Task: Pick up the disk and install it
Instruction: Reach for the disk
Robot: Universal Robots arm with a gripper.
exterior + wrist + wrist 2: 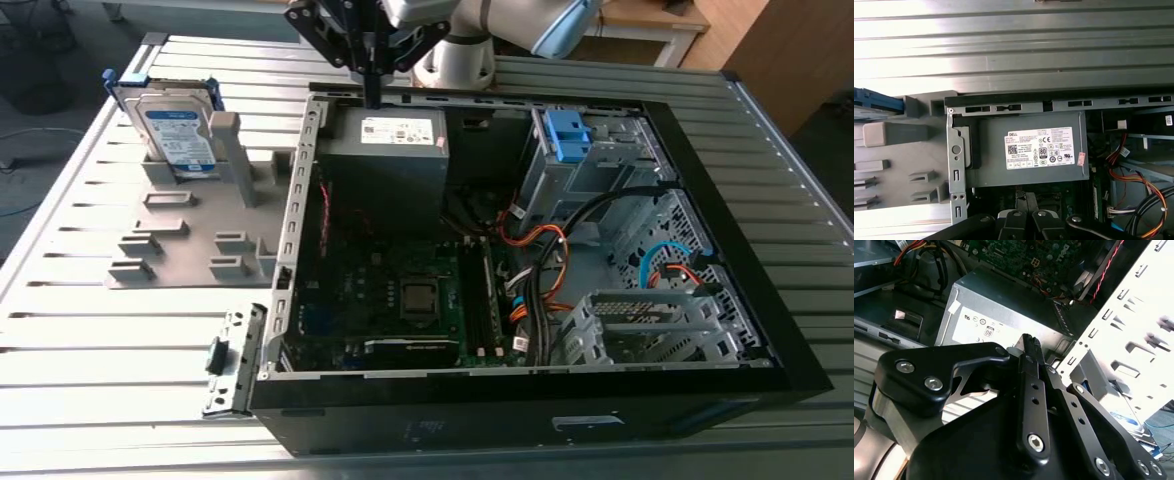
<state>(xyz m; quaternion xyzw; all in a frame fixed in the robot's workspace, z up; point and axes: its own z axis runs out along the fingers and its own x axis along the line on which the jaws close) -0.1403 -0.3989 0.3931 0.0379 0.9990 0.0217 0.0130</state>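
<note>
The gripper (pixel 372 97) has its fingers pressed together with nothing between them, as the second wrist view (pixel 1028 343) also shows. It hangs over the far rim of the open computer case (pixel 747 250), just above the grey box (pixel 387 150) with the white sticker. The disk (pixel 179 128) stands upright in a grey holder (pixel 187 230) on the slatted tabletop (pixel 80 350), outside the case. It is well apart from the gripper, toward the exterior view's left. Its blue frame edge shows in the first wrist view (pixel 876 100).
</note>
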